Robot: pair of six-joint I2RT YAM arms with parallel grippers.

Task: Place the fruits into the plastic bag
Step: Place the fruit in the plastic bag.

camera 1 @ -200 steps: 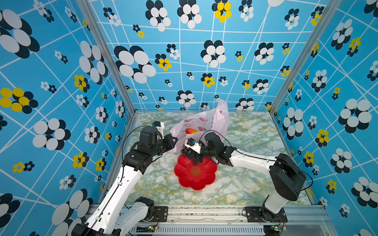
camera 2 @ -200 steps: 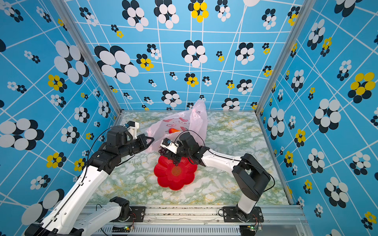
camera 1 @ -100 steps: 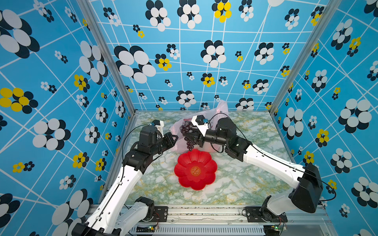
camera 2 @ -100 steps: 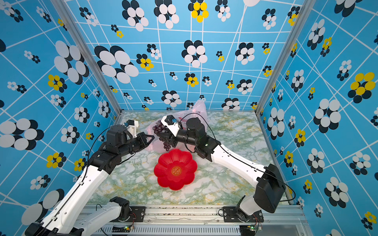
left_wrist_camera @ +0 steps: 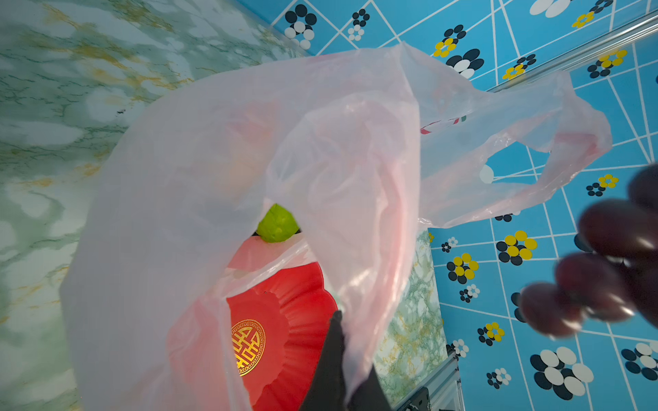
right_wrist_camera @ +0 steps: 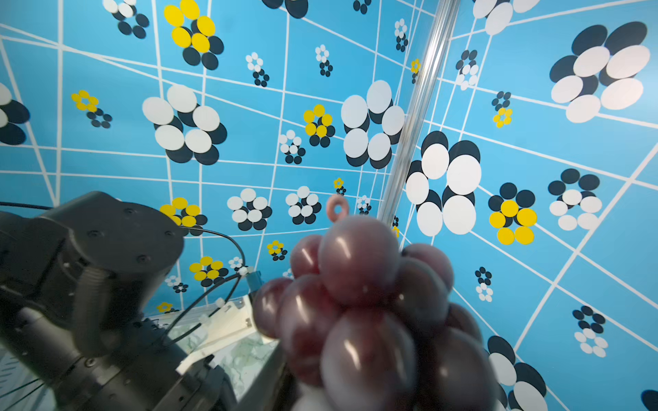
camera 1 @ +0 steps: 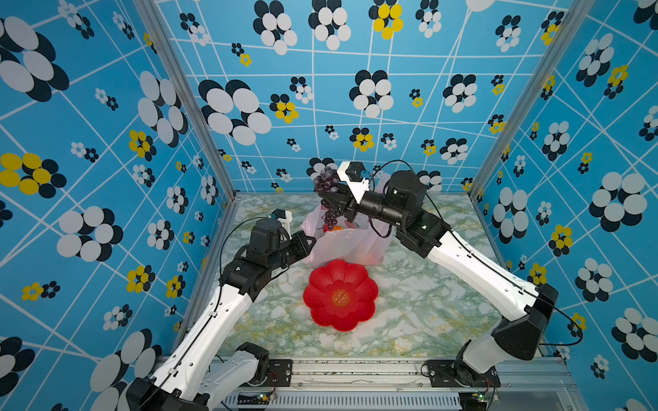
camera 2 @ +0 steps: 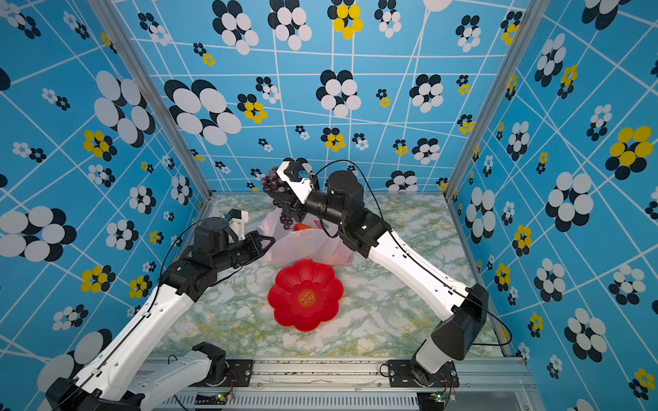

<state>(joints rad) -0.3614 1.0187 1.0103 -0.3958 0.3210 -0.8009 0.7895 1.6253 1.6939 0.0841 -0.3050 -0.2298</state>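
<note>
The right hand (camera 1: 333, 200) is clamped on the grape bunch (camera 1: 325, 182) and holds it in the air above the mouth of the plastic bag (camera 1: 350, 245). The lowest grapes hang just over the opening, close to the back wall (camera 1: 391, 117). The left hand (camera 1: 307, 242) is closed on the bag's rim at its left side. In the left wrist view the film drapes over one dark finger (left_wrist_camera: 329, 359).

One green fruit (left_wrist_camera: 277, 224) shows inside the bag, and in both top views one orange-red fruit (camera 1: 336, 228) lies at the opening. One red flower-shaped plate (camera 1: 340, 295) sits in front of the bag, its far rim meeting the bag's near side. The two arms converge over the bag, and the right arm crosses above its right part.

The worktop (camera 1: 427, 302) lies open to the right of the plate and toward the front rail (camera 1: 356, 366). Blue flowered walls box it in on three sides, with two metal posts (camera 1: 505, 117) at the back corners
</note>
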